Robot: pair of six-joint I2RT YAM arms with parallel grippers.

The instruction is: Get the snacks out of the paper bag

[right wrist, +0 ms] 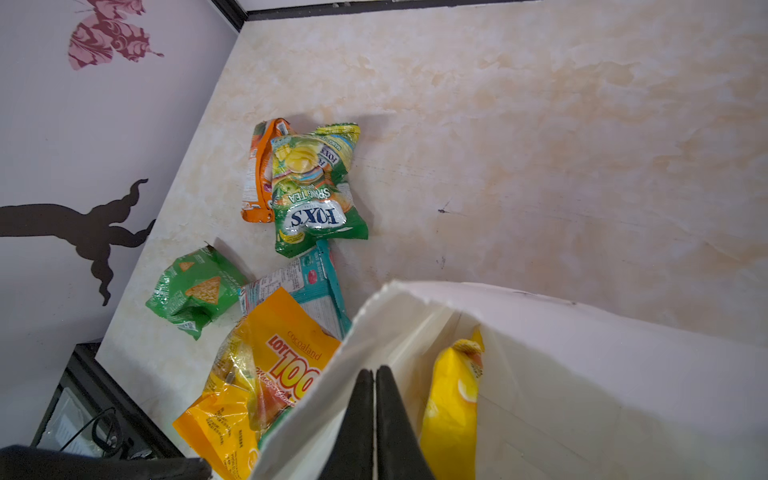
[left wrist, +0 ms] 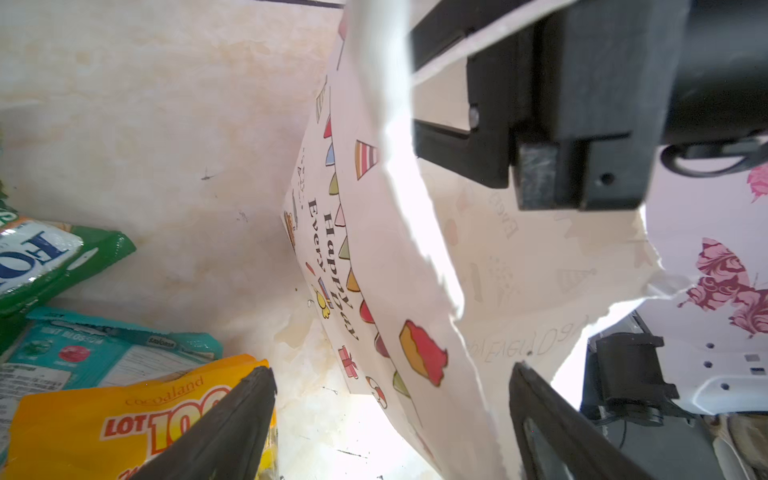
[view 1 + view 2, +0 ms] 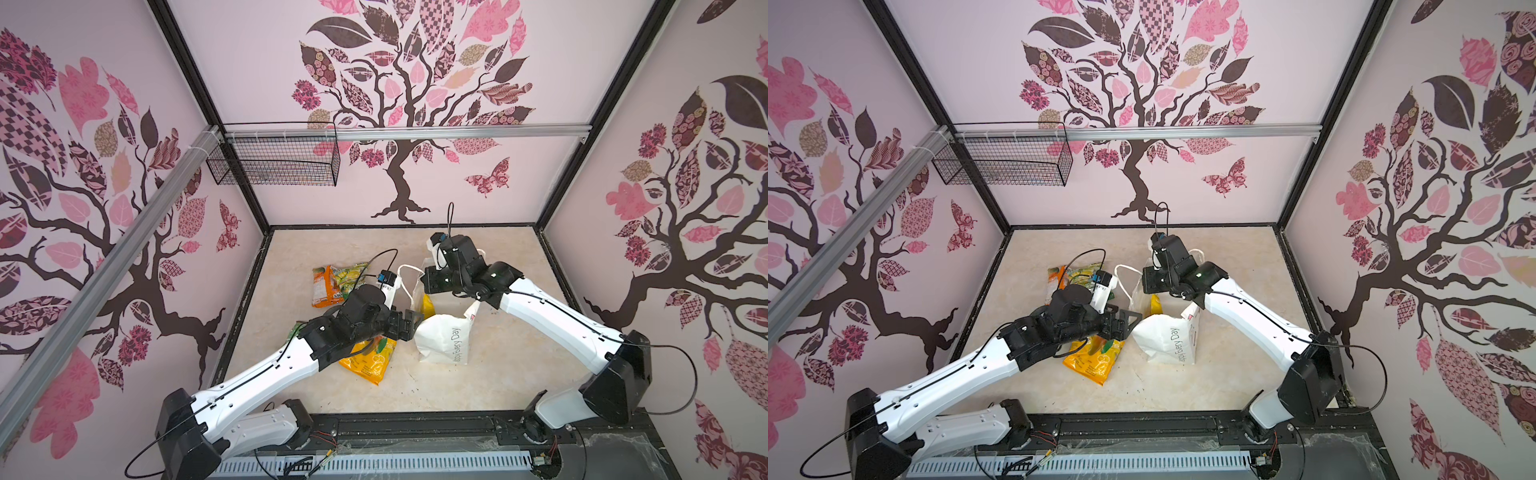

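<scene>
The paper bag [image 3: 444, 338] stands right under the right pincer [image 1: 375, 374], which is shut inside the bag's open mouth, its fingers pressed together with no paper edge between them. The bag is thin white paper, creased and a bit slumped, and the top edge is ragged. The side facing the left pincer [image 2: 390, 372] has grey "Happy Every Day" lettering plus little coloured flags, cakes and presents. That left pincer is spread wide and grasps nothing. Its two black fingers sit either side of the bag's printed wall near the open top, and I can't tell if either one actually touches the paper.

One yellow packet [image 1: 453, 399] stands upright inside the bag, just beside the right pincer's fingertips. It's shiny and crinkled.

The rest of the snacks are outside, on the left pincer's side:
- The LOT 100 packet [image 1: 257, 374], a glossy orange-yellow pouch, lies flat under the left pincer and right up against the bag wall.
- The teal packet [image 1: 307, 282] is flat with small print on it, and is partly tucked beneath the LOT 100 one.
- The green packet [image 1: 195, 291] is small and puffy with triangle chips pictured on it, and sits just beside the teal one.
- The FOX'S packet [image 1: 311, 187] is green and yellow and very crinkly. It lies farther out past the teal one, partly on top of the orange packet [image 1: 259, 174].

They all sit on the table [image 1: 540, 145], which is smooth, beige and marble-looking, with a few dark scuffs.
</scene>
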